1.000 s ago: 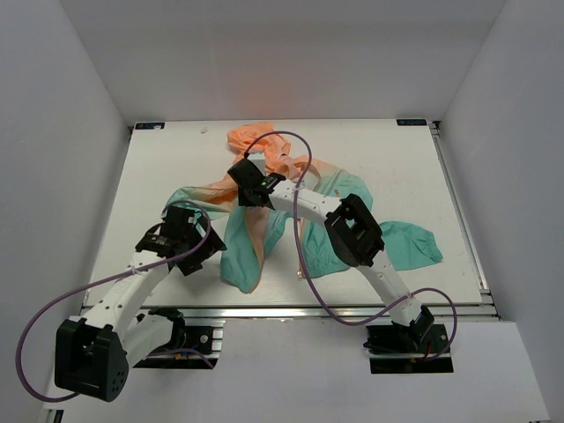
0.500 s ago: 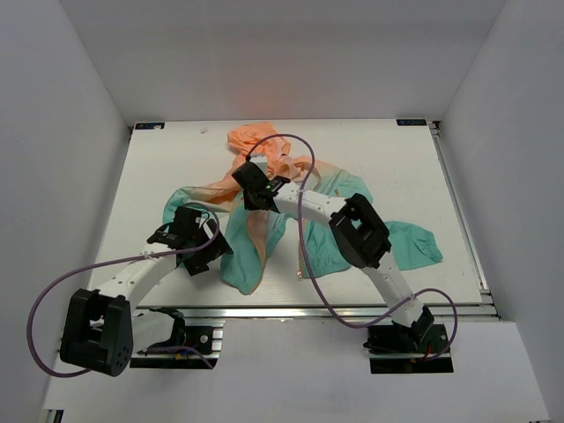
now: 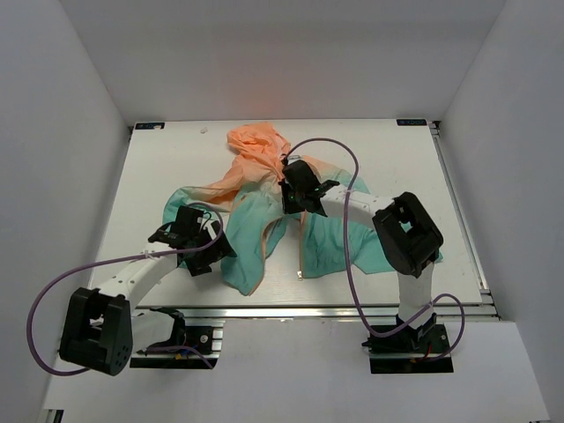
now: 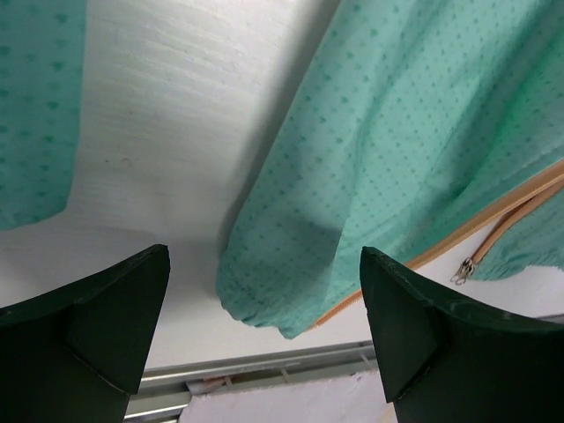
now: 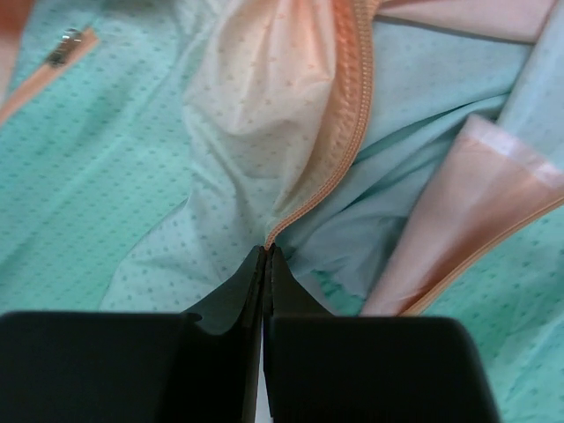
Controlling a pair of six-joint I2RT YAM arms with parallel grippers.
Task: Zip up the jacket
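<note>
The jacket [image 3: 264,220] lies crumpled mid-table, its peach hood [image 3: 256,145] at the far side and its teal body toward me. My right gripper [image 3: 293,190] is shut on the orange front zipper edge [image 5: 348,132], pinching the tape at the fingertips [image 5: 267,251]. My left gripper [image 3: 204,247] is open and empty beside the jacket's left teal flap. In the left wrist view the gripper [image 4: 264,256] hovers over the teal hem corner [image 4: 291,282], touching nothing. The other orange zipper edge [image 4: 502,216] and a metal zipper pull [image 4: 464,269] show at the right.
The table's near metal rail [image 4: 264,363] runs just below the hem corner. A teal sleeve [image 3: 419,247] trails right behind the right arm. A pocket zip pull [image 5: 66,46] shows top left in the right wrist view. White walls enclose the table.
My right gripper has moved right, pulling the zipper edge with it and spreading the teal front. My left gripper shifted slightly toward the near edge, then held still.
</note>
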